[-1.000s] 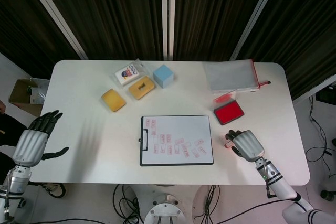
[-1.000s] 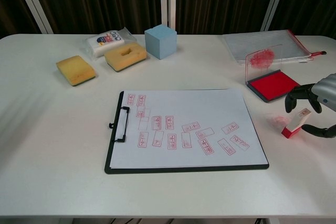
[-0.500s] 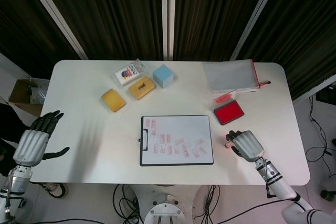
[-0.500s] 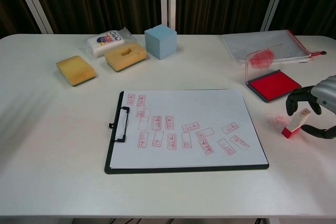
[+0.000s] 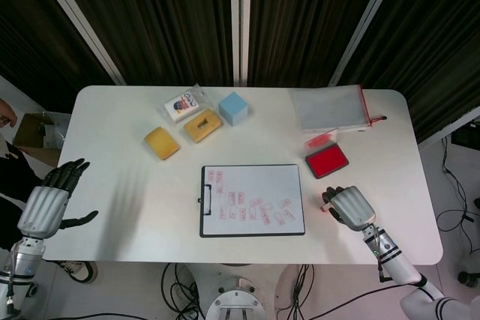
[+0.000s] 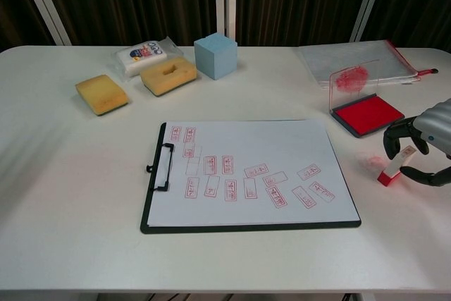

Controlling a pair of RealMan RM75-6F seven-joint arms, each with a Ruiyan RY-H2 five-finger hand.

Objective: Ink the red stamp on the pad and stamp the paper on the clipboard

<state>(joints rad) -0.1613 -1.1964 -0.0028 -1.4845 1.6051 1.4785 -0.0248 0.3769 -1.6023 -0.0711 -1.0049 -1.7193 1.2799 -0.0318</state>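
The right hand [image 6: 428, 147] pinches the red stamp [image 6: 393, 167] at 5 o'clock from the ink pad [image 6: 367, 114]. The left hand [image 5: 49, 201] is spread wide off the table [image 5: 112, 185].

- The left hand [image 5: 46, 204], at the lower left of the head view, has a ribbed, silver-grey back and black fingers [image 5: 69, 170].
- Below it, a slim silver forearm with a dark band runs to the bottom left corner.
- The right hand [image 5: 349, 207], at the lower right of the head view, has the same silver-grey ribbed back with black fingers.
- Its wrist is a silver cylinder carrying a small green mark, and the forearm beyond is glossy white.
- In the chest view the right hand [image 6: 425, 147] shows at the right edge as a grey shell with glossy black fingers [image 6: 397, 132].
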